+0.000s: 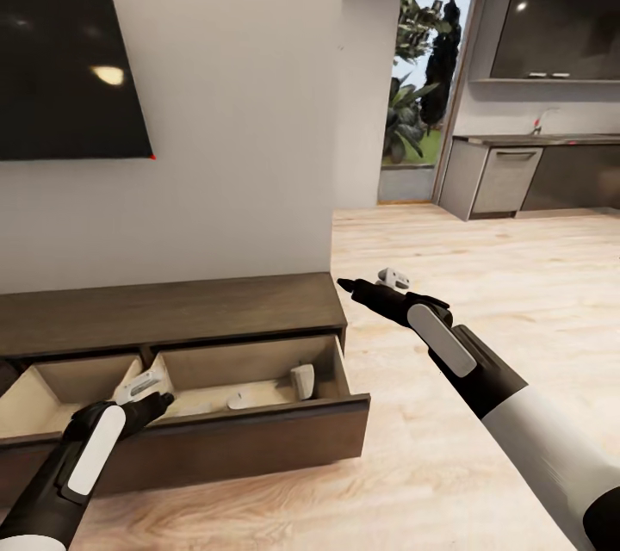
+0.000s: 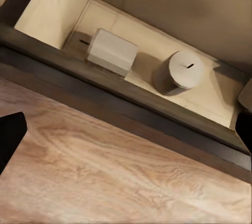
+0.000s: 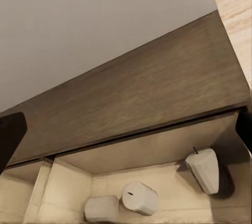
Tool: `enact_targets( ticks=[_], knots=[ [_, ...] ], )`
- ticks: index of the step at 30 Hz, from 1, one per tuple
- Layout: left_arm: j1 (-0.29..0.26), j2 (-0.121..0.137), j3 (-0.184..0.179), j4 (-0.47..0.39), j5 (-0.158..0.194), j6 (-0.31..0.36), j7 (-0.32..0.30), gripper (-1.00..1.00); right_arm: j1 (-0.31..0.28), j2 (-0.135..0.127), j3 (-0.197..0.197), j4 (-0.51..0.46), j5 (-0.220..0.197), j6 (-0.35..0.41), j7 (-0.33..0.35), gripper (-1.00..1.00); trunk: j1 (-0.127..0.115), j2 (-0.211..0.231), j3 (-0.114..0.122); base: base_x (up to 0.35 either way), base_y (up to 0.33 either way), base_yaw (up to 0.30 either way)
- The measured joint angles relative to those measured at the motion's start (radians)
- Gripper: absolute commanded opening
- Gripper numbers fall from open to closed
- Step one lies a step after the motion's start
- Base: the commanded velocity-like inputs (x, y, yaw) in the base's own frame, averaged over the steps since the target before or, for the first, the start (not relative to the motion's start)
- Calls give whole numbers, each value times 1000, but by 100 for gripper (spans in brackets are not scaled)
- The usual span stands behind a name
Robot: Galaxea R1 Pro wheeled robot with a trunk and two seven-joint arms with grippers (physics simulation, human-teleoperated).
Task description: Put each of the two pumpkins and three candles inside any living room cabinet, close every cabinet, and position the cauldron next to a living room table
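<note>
Standing open, the cabinet's (image 1: 172,310) right drawer (image 1: 258,435) holds all three candles (image 3: 139,198) on its floor. Left gripper (image 1: 146,392) hovers at the drawer's near-left front edge, empty; right gripper (image 1: 379,280) hangs off the cabinet's right end, also empty. Jaw gap on either: can't tell. My read: drawer shuts by pushing its long front straight toward the wall; left arm is nearer.

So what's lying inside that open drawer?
Three beige candles lie in the cabinet's open right drawer. The left gripper covers part of the drawer floor in the head view.
</note>
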Motion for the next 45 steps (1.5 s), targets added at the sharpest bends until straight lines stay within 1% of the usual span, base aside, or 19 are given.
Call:
enact_targets(
  ticks=[27, 29, 31, 33, 35, 38, 39, 40, 41, 43, 44, 45],
  knots=[
    [0, -1, 0, 2, 0, 0, 1, 100, 1, 2, 3, 4, 0, 0, -1, 100, -104, 189, 85, -290, 164, 0],
    [0, -1, 0, 3, 0, 0, 1, 100, 1, 4, 6, 13, 6, 0, -4, 100, -111, 203, 91, -290, 163, 0],
    [0, -1, 0, 3, 0, 0, -1, 100, 1, 4, 7, 27, 26, 2, -8, 100, -119, 217, 97, -290, 164, 0],
    [0, -1, -1, 3, -1, -1, -1, 100, 1, 6, 7, 36, 33, 2, -10, 100, -127, 231, 103, -290, 163, 0],
    [0, -2, -2, 4, 1, -1, -2, 100, 1, 40, 8, 82, 40, 2, -13, 100, -134, 245, 110, -293, 161, 0],
    [0, -3, -4, 5, 3, -1, -8, 100, 1, 108, 7, 201, 64, 8, -20, 100, -146, 266, 119, -304, 147, 0],
    [0, -2, -4, 5, 4, -1, -9, 100, 1, 120, 7, 222, 72, 9, -23, 100, -149, 273, 122, -310, 139, 0],
    [0, -2, -5, 5, 3, -1, -11, 100, 1, 141, 7, 257, 87, 9, -28, 100, -153, 280, 125, -312, 135, 0],
    [0, -2, -6, 7, 2, 0, -13, 100, 1, 168, 7, 299, 114, 6, -35, 100, -157, 287, 128, -313, 134, 0],
    [0, -2, -7, 11, 2, -1, -13, 100, 1, 188, 8, 325, 144, 2, -40, 100, -165, 301, 135, -314, 128, 0],
    [0, -2, -11, 14, 3, -1, -9, 100, 2, 204, 8, 339, 175, 1, -43, 100, -169, 308, 138, -315, 122, 0],
    [0, -2, -12, 21, 3, -1, -7, 100, 3, 212, 8, 345, 192, 0, -45, 100, -172, 315, 141, -318, 115, 0]
  ],
)
